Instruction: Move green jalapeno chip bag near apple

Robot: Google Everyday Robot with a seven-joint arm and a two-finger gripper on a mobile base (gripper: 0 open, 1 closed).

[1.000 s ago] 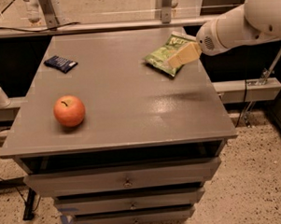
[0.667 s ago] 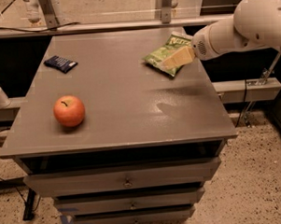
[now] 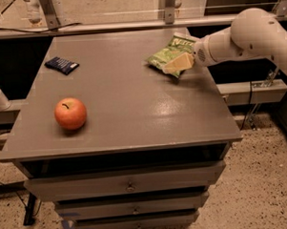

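Note:
The green jalapeno chip bag [image 3: 167,52] lies at the far right of the grey cabinet top [image 3: 128,102], crinkly, with pale lettering at its far end. My gripper [image 3: 178,64] reaches in from the right on a white arm and sits over the bag's near right edge, touching or just above it. The red-orange apple [image 3: 70,113] stands near the front left of the top, far from the bag and the gripper.
A small flat dark-blue packet [image 3: 61,65] lies at the far left of the top. A metal rail [image 3: 130,25] runs behind the cabinet. Drawers [image 3: 130,184] are below the front edge. The floor is speckled to the right.
The arm has swung a little left and down, bringing my gripper further onto the bag. The bag, apple and packet have stayed in place.

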